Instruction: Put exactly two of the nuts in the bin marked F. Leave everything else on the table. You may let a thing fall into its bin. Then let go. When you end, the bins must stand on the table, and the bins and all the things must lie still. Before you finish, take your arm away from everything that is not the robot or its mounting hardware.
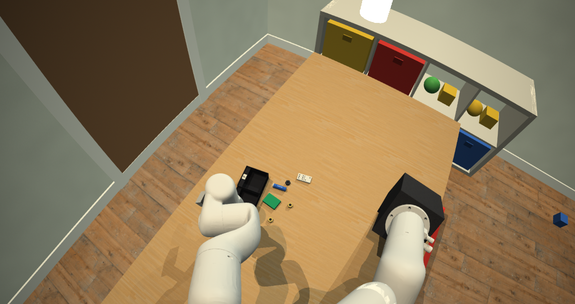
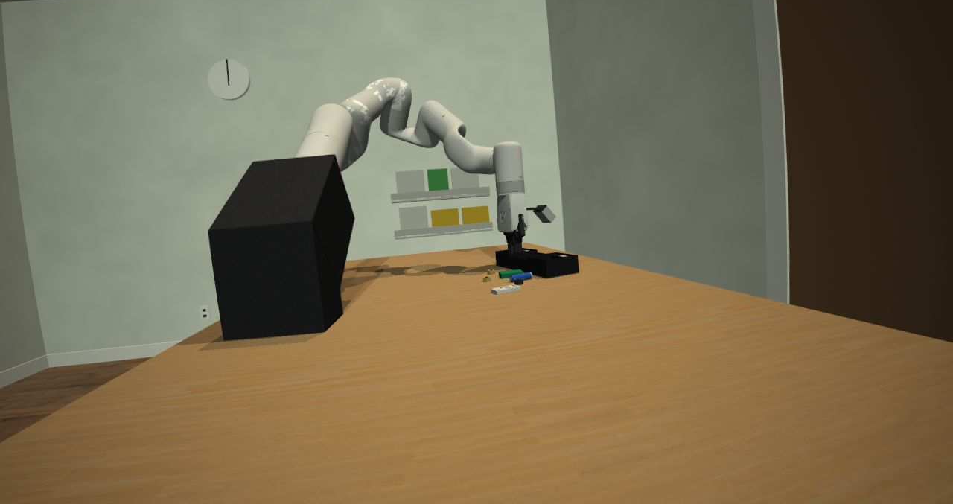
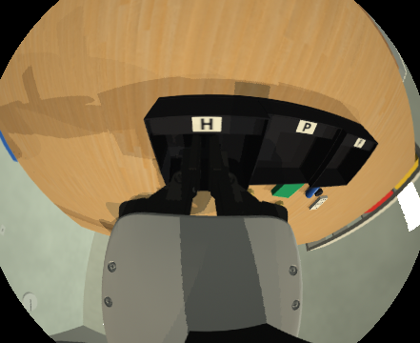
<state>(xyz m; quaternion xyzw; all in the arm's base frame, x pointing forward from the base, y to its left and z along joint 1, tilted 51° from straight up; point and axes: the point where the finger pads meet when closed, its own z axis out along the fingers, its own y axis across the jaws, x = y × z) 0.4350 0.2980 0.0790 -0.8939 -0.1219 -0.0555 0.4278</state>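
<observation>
A row of three black bins (image 1: 262, 176) (image 2: 554, 265) (image 3: 280, 152) stands at the table's left edge. In the wrist view the labels read H (image 3: 206, 124) and P (image 3: 307, 128); the third label (image 3: 360, 143) is too small to read. My gripper (image 2: 513, 240) (image 3: 205, 147) is shut, pointing down at the rim of bin H, and I see nothing between the fingers. The arm hides it in the top view. A black nut (image 1: 287, 182) and two brass nuts (image 1: 289, 204) (image 1: 270, 219) lie on the table beside the bins.
A blue cylinder (image 1: 279, 187) (image 2: 520, 276), a green tile (image 1: 271, 200) (image 2: 509, 273) and a white domino (image 1: 304, 177) (image 2: 505, 289) lie among the nuts. A large black box (image 1: 410, 201) (image 2: 279, 248) stands at the arm's base. A shelf unit stands beyond the table's far end.
</observation>
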